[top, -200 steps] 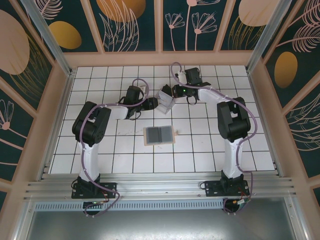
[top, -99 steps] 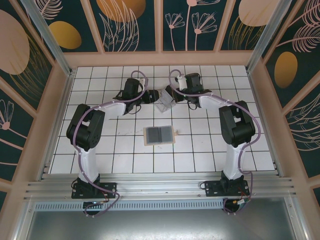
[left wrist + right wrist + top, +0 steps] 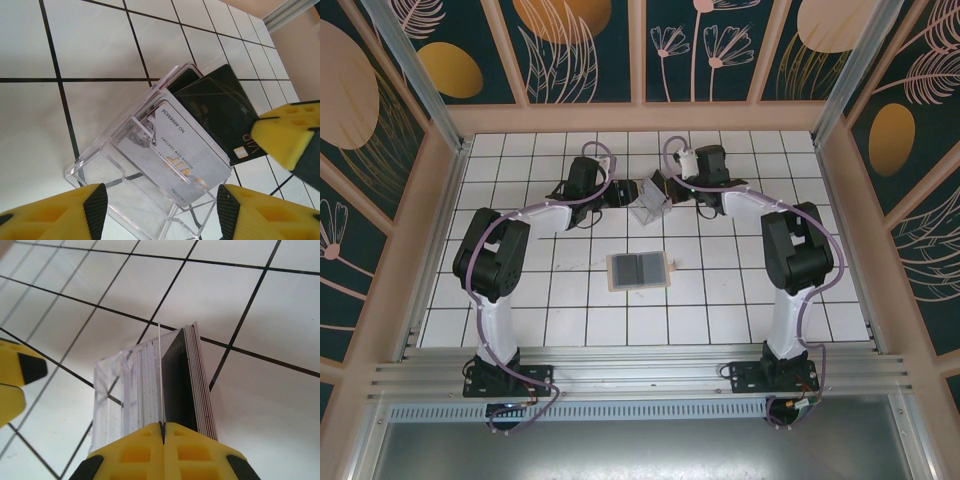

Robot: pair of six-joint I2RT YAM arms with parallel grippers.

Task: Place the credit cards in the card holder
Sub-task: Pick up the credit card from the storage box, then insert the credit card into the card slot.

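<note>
1. The left pincer is about half open and holds nothing. Its yellow fingers sit either side of the near end of the clear stand. Can't tell if they touch it.
2. The clear stand sits on the white tiled desk, toward the back and about mid-width. The credit cards stand packed in it on edge, with a silver card in front and dark ones behind.
3. The black card is tilted out of the stack, its corner at the right pincer's finger.
4. The right pincer is fully closed, pinching the black card. In the right wrist view that card shows edge-on as a thin pale line rising from between the fingers.
5. The two pincers face each other across the stand, close together.
6. The card holder lies flat on the desk, nearer the arm bases than the stand and well apart from it. It has a tan rim and a greyish face.
7. There are bare tiles left, right and in front of the card holder.
8. Wooden walls close the back and sides. A metal rail runs along the near edge.
</note>
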